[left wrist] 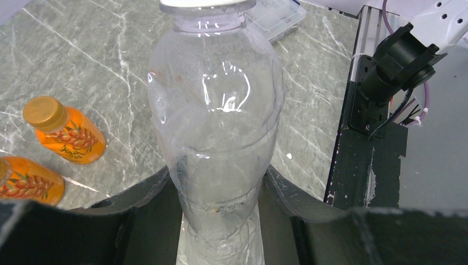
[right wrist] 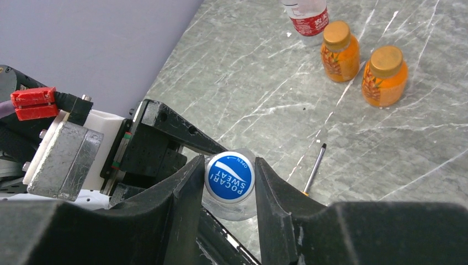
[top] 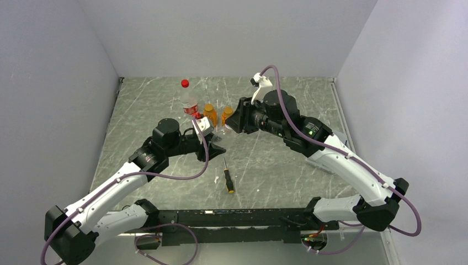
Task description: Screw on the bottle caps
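Left pincer (left wrist: 218, 212) clamped round the clear bottle (left wrist: 215, 110) at mid table, bottle top cut off in that view, right pincer (right wrist: 229, 186) squeezing the blue cap (right wrist: 229, 176) on its mouth, both hard to see from above, orange bottles (right wrist: 340, 49) (right wrist: 385, 74) with lids on farther back, tall bottle (top: 189, 102) far left, its red cap (top: 185, 83) seen only from above

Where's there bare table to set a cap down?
Bare marble lies between the screwdriver and the right arm, and left of the red-capped bottle toward the wall. It is crowded around the orange bottles and the held clear bottle.
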